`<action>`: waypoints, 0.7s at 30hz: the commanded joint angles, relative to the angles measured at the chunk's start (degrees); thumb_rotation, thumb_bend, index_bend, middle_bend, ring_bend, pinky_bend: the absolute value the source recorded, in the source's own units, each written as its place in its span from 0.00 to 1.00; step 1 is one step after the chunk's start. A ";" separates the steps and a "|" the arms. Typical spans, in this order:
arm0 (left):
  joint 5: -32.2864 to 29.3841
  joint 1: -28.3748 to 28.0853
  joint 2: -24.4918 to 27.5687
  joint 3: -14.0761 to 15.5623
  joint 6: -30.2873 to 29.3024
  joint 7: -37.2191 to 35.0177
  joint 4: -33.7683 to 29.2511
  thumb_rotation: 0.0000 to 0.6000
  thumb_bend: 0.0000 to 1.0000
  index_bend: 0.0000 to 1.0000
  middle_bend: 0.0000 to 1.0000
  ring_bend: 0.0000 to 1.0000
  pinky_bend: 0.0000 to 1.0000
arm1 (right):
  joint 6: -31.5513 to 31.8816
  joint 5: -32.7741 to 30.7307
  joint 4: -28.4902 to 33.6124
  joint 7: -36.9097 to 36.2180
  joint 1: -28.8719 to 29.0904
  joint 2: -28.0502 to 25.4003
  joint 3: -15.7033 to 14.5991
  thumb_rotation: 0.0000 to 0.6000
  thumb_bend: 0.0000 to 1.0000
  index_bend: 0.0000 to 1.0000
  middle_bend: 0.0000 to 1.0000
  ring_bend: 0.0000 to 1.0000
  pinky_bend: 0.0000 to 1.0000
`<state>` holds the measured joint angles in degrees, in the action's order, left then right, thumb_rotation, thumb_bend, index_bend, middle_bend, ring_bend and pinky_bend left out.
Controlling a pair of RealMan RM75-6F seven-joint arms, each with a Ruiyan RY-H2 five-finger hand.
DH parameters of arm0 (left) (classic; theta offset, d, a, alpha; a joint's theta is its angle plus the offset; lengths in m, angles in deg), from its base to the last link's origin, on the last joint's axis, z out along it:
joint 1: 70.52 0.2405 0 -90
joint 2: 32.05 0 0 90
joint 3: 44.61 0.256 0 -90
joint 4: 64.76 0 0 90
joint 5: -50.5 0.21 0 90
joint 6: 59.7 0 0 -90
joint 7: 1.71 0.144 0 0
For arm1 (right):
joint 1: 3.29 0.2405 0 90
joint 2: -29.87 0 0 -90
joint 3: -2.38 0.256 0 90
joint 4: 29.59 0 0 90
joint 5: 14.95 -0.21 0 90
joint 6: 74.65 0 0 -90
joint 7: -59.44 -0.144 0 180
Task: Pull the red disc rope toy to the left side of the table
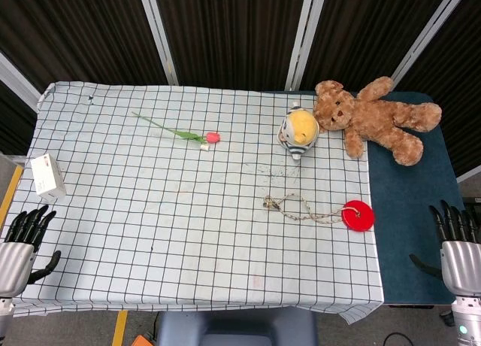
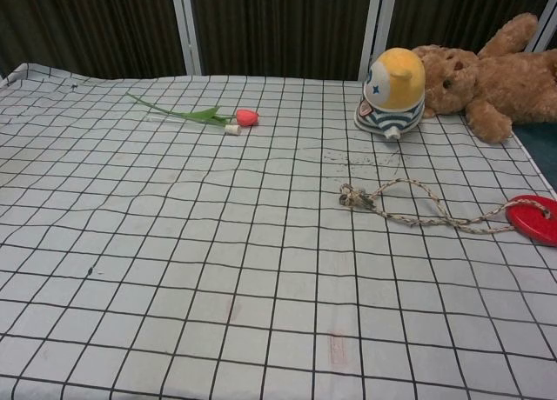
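A checked cloth [image 1: 188, 210] covered most of the table, with dark curtains behind. On it we found the red disc [image 1: 358, 215] near the cloth's right edge, its rope [image 1: 301, 207] trailing leftward to a knotted loop near the middle, so the toy's long axis ran roughly left to right. Our right hand [image 1: 455, 244] hung off the right edge, empty with fingers spread, and sat nearer the disc. Our left hand [image 1: 21, 244], also empty and spread, waited well apart at the left edge. We judged the rope end the natural place to take hold. The disc looked flat and glossy, the rope pale and braided.
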<state>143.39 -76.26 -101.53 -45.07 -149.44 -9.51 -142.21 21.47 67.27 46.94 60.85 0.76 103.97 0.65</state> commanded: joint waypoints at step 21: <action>0.06 -20.42 -8.32 -6.44 22.96 4.18 -8.40 1.00 0.41 0.00 0.03 0.00 0.03 | -2.70 1.23 4.03 -0.57 0.02 -3.09 5.22 1.00 0.06 0.00 0.00 0.00 0.00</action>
<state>145.29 -92.38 -106.68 -49.16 -131.42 -6.60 -149.38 18.90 68.50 50.81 60.46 0.72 101.07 5.71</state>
